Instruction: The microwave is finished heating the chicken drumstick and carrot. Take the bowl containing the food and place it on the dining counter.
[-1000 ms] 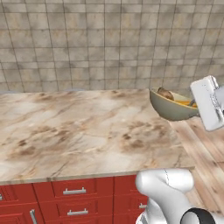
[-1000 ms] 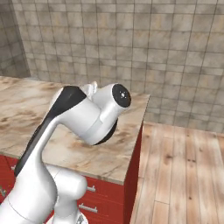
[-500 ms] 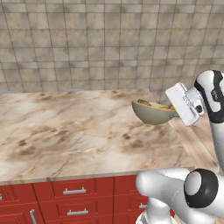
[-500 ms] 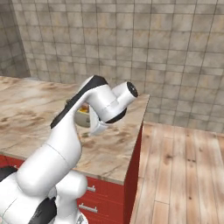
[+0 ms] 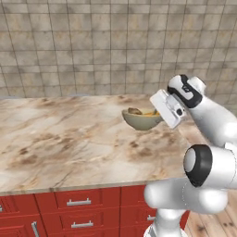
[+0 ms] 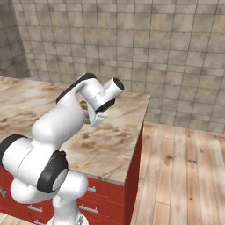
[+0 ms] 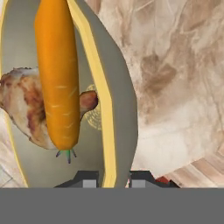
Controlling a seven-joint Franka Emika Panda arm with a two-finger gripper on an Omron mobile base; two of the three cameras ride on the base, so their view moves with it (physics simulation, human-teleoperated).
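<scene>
Broadly, the dining counter spreads as a veined beige marble slab over red drawer fronts with silver bar handles, backed by a tiled wall; a wooden floor lies past its right end. Over the counter's right part the white arm reaches in from the side and carries the bowl above the marble, not touching it as far as the left base view shows. In the right base view the arm hides the bowl. The fingers are closed on the bowl's rim, one tip inside the wall and one outside. Inside the bowl lies the chicken drumstick, brown and lumpy, and the carrot rests across it, touching it.
</scene>
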